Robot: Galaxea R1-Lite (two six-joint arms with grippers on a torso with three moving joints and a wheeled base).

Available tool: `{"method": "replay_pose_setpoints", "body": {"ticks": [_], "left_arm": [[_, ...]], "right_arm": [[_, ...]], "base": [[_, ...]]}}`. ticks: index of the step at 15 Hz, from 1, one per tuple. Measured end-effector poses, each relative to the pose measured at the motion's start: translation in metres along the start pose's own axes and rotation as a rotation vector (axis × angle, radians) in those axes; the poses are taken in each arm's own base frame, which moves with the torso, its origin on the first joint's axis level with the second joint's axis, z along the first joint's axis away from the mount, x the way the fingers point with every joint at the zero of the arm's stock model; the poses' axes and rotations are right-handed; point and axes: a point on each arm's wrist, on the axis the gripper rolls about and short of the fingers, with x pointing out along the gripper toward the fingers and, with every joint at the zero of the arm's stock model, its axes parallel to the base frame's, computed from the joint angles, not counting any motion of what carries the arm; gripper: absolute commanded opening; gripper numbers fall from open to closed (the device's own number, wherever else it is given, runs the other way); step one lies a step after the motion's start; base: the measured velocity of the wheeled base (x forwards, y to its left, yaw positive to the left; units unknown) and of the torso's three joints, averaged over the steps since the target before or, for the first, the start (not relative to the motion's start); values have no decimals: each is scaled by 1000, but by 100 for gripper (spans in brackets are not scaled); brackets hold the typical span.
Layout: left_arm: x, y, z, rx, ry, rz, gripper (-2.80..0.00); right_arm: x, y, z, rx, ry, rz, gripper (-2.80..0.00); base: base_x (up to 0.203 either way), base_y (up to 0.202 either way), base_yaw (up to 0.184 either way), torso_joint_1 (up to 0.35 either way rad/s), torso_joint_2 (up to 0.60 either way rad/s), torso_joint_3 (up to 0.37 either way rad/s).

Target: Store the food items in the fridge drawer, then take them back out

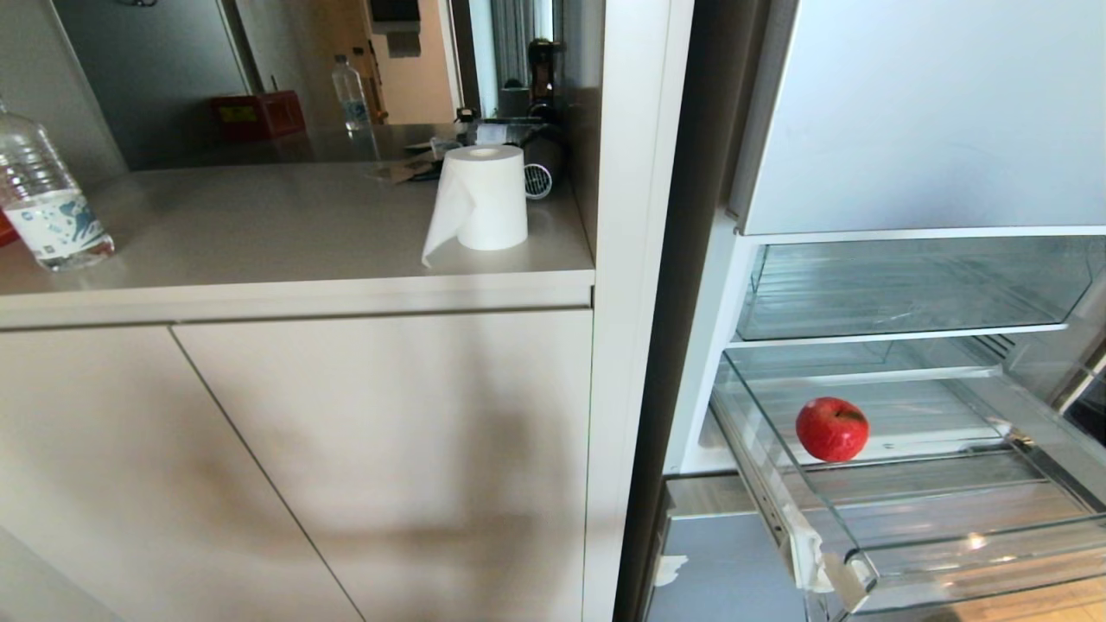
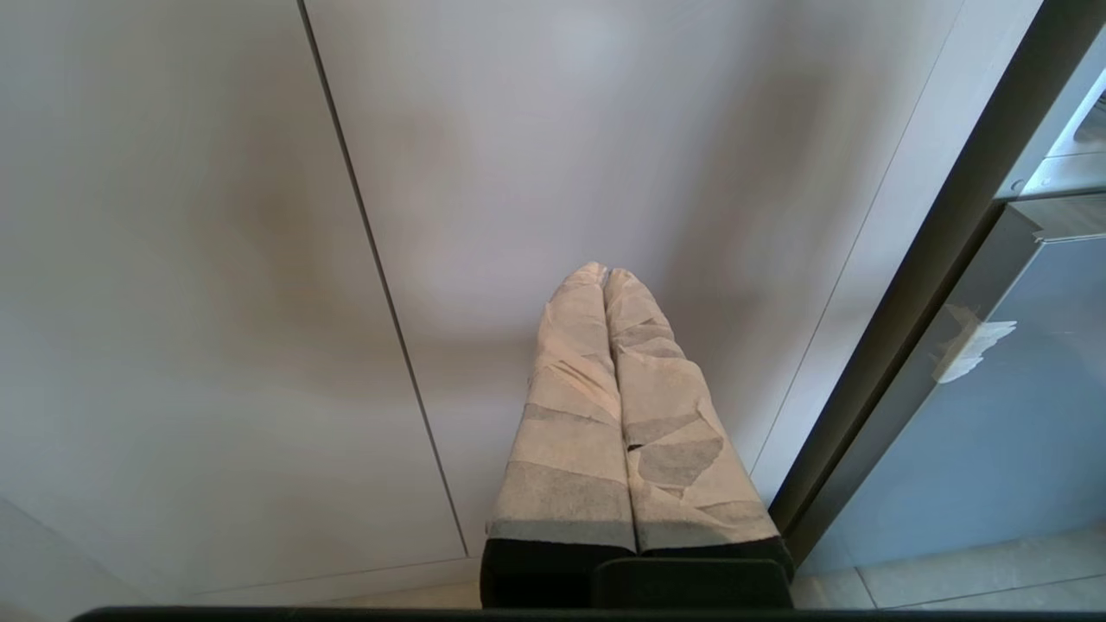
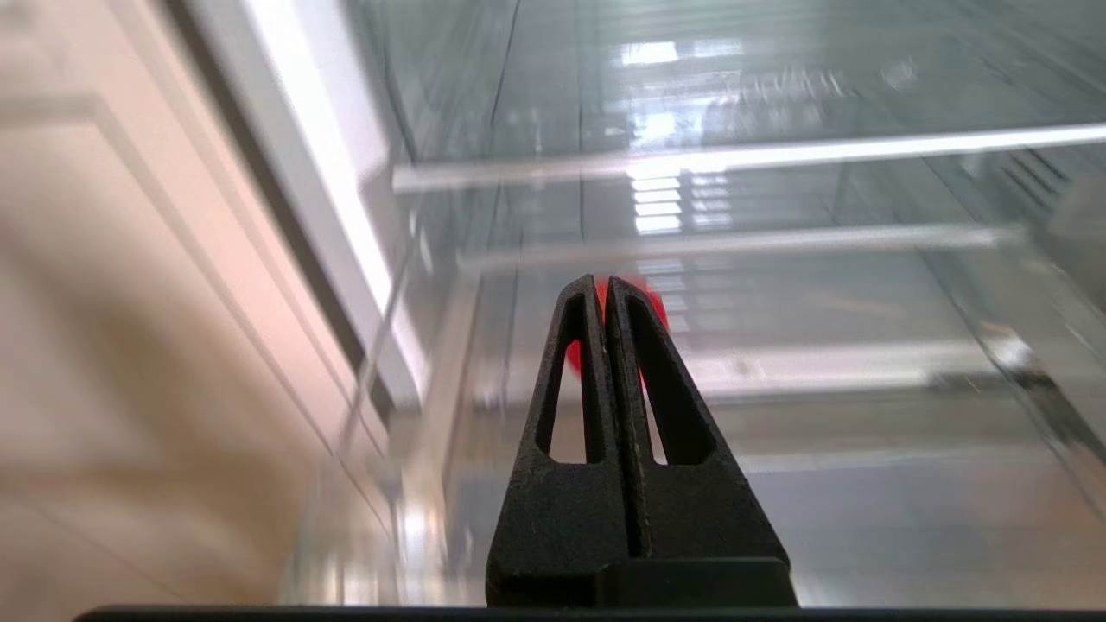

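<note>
One red apple (image 1: 831,429) sits in the fridge drawer (image 1: 976,553), towards its left side, on the ribbed floor, and the drawer is pulled out. That's the only fruit on show; a second is nowhere in view. The right gripper (image 3: 605,285) is out in front of the drawer, fingers pressed together, holding nothing, the apple beyond its tips. The left gripper (image 2: 605,275) is clamped empty too, parked by the cabinet door (image 2: 216,259). Storing looks half done at best; taking back out remains.
</note>
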Motion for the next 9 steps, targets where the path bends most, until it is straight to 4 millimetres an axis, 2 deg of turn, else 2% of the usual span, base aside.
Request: {"method": "replay_pose_setpoints", "body": {"ticks": [2,5,7,9], "left_arm": [[0,0,0,0,0,0,-280],[0,0,0,0,0,0,-280],[0,0,0,1,0,0,-280],[0,0,0,0,-1,0,-280]], "right_arm": [[-39,0,-33,-75,32,-13,-280],[-78,-2,-77,-178,104,-23,-280],[-97,-2,-98,-213,108,-23,-280],[-107,-2,-110,-233,81,-24,-280]], "base": [[0,0,0,0,0,0],[0,0,0,0,0,0],[0,0,0,0,0,0],[0,0,0,0,0,0]]}}
